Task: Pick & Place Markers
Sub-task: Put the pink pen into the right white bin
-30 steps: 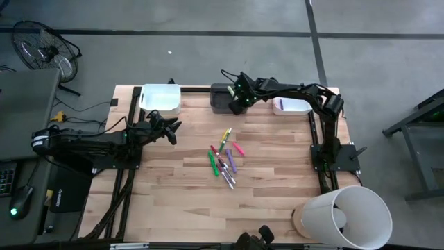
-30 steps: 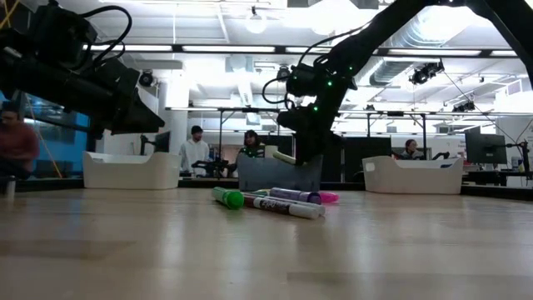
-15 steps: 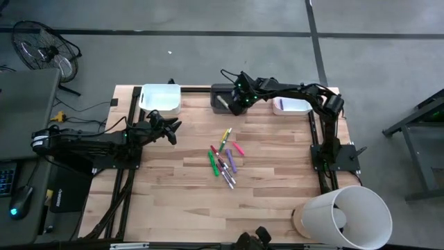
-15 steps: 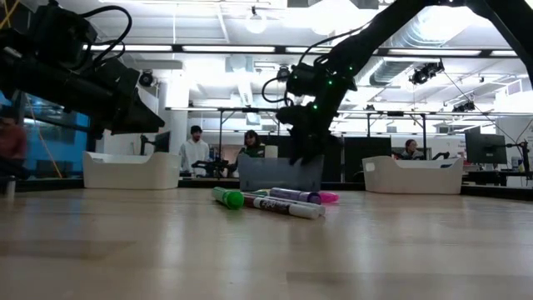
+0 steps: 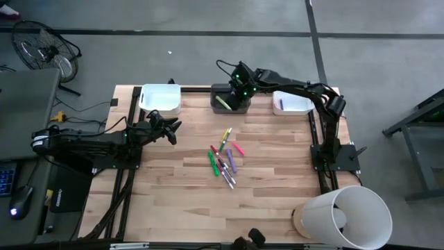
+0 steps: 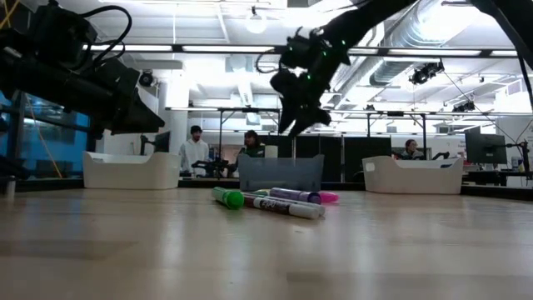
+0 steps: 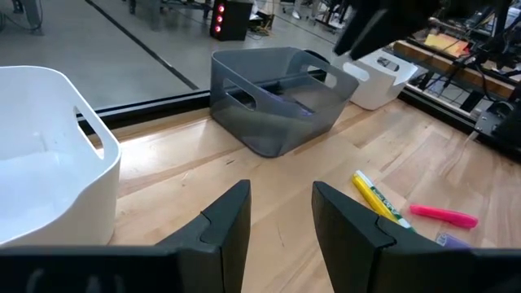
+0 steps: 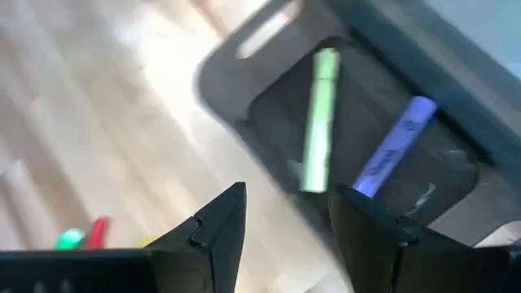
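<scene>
Fingers of the right gripper (image 5: 239,82) stand apart, empty, above the grey bin (image 5: 216,93) holding a yellow-green marker (image 5: 223,103); the left gripper (image 5: 171,130), fingers apart, waits at the table's left.

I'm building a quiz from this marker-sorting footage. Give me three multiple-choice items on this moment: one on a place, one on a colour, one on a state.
1. Where is the right gripper?
A. above the grey bin
B. over the loose markers mid-table
C. beside the white bin at the far left

2. What colours are the two markers lying in the grey bin?
A. pink and yellow
B. light green and purple
C. both dark

3. How do the right gripper's fingers stand?
A. shut on a marker
B. open and empty
C. shut on the bin's rim

Answers:
1. A, the high view shows it at the grey bin on the table's far edge.
2. B, the right wrist view shows both in the bin.
3. B, that view shows a clear gap between the fingers, nothing in it.
</scene>
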